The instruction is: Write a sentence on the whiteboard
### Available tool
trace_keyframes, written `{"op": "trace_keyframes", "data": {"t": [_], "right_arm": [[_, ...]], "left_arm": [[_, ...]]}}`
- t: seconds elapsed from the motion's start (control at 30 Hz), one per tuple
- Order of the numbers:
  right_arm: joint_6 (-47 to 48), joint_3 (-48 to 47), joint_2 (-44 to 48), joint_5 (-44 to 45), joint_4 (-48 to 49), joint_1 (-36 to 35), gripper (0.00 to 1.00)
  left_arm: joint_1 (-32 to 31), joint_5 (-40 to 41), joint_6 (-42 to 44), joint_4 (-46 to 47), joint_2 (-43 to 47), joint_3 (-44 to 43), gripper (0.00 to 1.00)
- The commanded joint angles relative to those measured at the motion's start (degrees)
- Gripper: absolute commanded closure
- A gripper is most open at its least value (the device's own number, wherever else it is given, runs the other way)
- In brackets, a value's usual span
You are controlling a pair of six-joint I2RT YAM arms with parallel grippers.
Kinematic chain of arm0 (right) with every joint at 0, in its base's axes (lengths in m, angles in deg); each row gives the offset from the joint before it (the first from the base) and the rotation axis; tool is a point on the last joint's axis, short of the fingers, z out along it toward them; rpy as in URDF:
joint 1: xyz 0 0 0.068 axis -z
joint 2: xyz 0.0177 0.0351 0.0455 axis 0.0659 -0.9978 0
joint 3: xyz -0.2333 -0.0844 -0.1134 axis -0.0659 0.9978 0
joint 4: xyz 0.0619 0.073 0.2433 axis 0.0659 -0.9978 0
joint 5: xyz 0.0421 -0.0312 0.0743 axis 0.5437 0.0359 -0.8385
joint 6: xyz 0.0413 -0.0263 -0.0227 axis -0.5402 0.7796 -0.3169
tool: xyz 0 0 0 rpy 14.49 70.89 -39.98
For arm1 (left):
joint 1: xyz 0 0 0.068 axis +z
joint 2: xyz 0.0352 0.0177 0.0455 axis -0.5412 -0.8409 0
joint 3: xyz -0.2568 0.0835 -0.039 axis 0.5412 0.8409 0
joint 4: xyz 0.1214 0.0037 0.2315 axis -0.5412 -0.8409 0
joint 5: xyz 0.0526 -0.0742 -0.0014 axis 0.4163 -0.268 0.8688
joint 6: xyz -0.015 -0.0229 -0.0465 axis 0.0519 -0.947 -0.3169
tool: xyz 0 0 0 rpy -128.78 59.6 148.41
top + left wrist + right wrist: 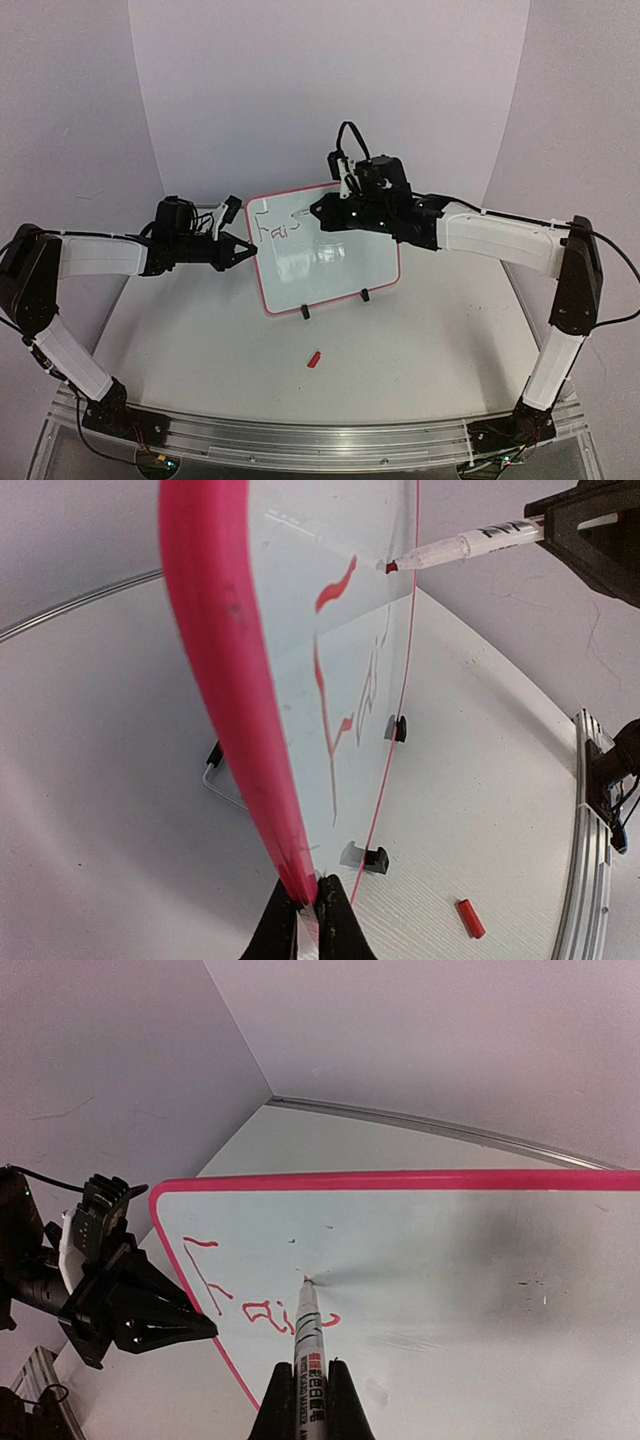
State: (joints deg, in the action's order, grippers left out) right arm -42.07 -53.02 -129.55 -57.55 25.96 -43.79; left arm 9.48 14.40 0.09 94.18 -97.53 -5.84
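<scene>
The marker [306,1325] is clamped by its barrel between the closed jaws of the right gripper [310,1370]. Its tip is pressed against the whiteboard [470,1250], just above the last of the few red letters of the sentence [262,1312] that stand near the upper left corner. The pink rim at the board's left edge is pinched between the shut jaws of the left gripper [308,888], part-way up that edge. The board is stood near upright, tilted back a little, on two small black feet [365,295] in the middle of the table [200,340], between the two arms. A red cap [314,358] lies loose on the table in front of it. The board is judged light, thin and stiff, with a glossy, slippery face, so it could easily be pushed back or tipped on its feet by pen pressure. It is best gripped by the rim, as here, where the moulded edge gives purchase and the writing face is left free. The marker is judged light and smooth-barrelled, and likely to slide or twist in the jaws if pressed hard. A hold close to the tip and a gentle stroke are therefore called for.
</scene>
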Motion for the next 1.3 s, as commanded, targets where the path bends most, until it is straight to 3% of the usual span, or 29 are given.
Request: {"op": "trace_keyframes", "data": {"t": [0.0,0.73,1.27], "right_arm": [[-0.2,-1.2,-1.0,0.4,1.3,0.3,1.00],[-2.4,4.7,0.8,0.1,0.3,0.4,1.00],[-0.8,5.4,7.0,1.1,0.1,0.4,1.00]], "left_arm": [[0.0,4.2,4.2,-1.2,-1.8,-0.7,1.00],[0.1,4.3,4.2,-1.4,-1.3,-0.7,1.00],[0.1,4.2,4.2,-1.4,-1.3,-0.8,1.00]]}}
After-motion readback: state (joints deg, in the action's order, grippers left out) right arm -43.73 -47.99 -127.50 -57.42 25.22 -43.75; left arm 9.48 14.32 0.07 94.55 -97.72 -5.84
